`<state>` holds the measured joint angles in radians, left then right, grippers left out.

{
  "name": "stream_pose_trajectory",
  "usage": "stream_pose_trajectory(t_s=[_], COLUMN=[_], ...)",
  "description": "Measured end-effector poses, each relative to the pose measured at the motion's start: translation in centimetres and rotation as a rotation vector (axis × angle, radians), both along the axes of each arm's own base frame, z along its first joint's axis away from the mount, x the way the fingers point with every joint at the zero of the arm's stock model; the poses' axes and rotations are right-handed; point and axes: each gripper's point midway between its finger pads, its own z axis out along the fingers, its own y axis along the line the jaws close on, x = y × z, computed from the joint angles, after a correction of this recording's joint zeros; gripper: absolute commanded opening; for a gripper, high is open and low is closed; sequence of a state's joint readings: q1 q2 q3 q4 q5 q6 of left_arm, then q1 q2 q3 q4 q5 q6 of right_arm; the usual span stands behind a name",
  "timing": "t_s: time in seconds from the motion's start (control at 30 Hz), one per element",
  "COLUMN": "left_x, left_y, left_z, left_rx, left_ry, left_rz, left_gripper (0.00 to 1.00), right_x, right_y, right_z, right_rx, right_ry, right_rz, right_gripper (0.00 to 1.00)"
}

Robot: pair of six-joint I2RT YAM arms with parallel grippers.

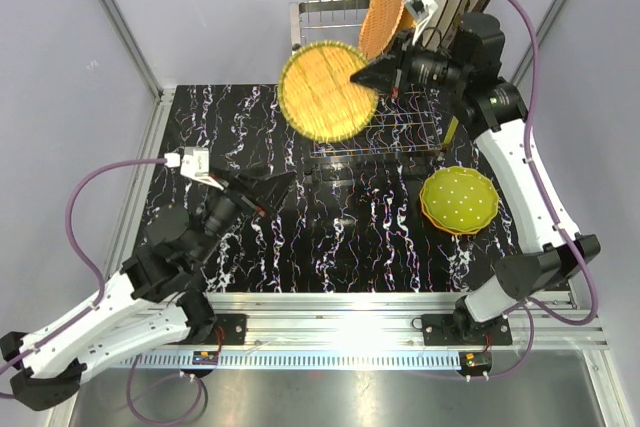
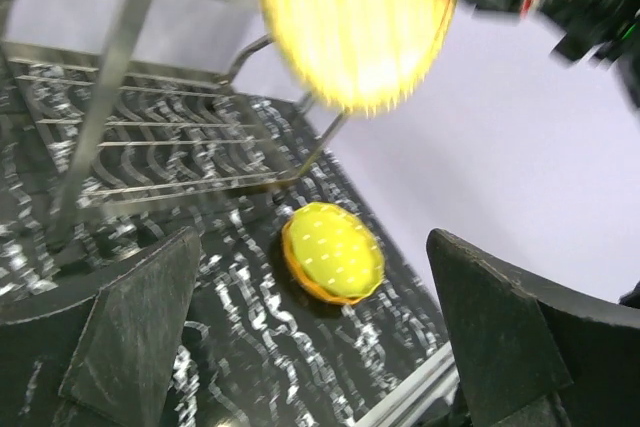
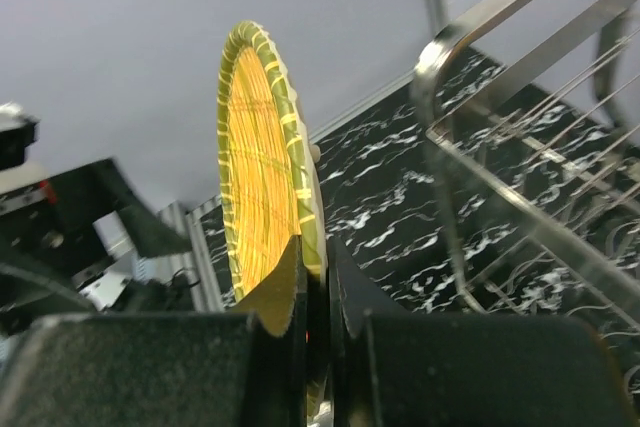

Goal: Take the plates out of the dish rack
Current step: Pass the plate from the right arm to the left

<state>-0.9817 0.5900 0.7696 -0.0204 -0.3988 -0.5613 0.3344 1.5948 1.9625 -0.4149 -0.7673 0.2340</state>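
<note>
My right gripper [image 1: 368,75] is shut on the rim of a round woven yellow-orange plate [image 1: 327,90] with a green edge, held in the air in front of the dish rack's left part. The right wrist view has this plate [image 3: 262,187] edge-on between the fingers, gripper [image 3: 315,272]. More woven orange plates [image 1: 395,2] stand in the rack's top. A lime-green dotted plate [image 1: 459,199] lies on the table right of the rack, and shows as a dotted plate [image 2: 333,252] in the left wrist view. My left gripper [image 1: 283,185] stands open and empty over the table; in its own view the gripper [image 2: 310,327] holds nothing.
The black marbled table [image 1: 300,247] ends at a metal rail [image 1: 330,307] in front. Grey walls close the left, right and back. The steel rack's legs and grid shelf [image 2: 150,147] stand ahead of the left gripper.
</note>
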Motion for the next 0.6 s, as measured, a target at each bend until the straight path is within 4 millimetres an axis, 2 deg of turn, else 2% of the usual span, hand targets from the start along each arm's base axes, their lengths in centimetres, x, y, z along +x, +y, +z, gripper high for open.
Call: stream_pose_trajectory(t_s=[0.1,0.3,0.43,0.6], left_x=[0.8,2.1,2.0,1.8], left_y=[-0.9,-2.2,-3.1,-3.9], left_z=[0.5,1.0,1.1,1.8], left_rx=[-0.040,-0.149,-0.190,-0.236], left_ry=[0.004,0.016,0.026,0.023], left_rz=[-0.042,-0.145,-0.219,-0.295], left_gripper=[0.93,0.84,0.76,0.63], right_x=[-2.5,-6.3,-7.8,-8.2], right_y=[0.1,-0.1,-0.2,-0.1], right_z=[-1.4,-1.9,-2.2,-3.3], right_rx=[0.002,0.025,0.038,0.046], right_ry=[0.030,0.024,0.021,0.046], right_rz=[0.081,0.176,0.214,0.242], right_gripper=[0.00,0.00,0.00,0.00])
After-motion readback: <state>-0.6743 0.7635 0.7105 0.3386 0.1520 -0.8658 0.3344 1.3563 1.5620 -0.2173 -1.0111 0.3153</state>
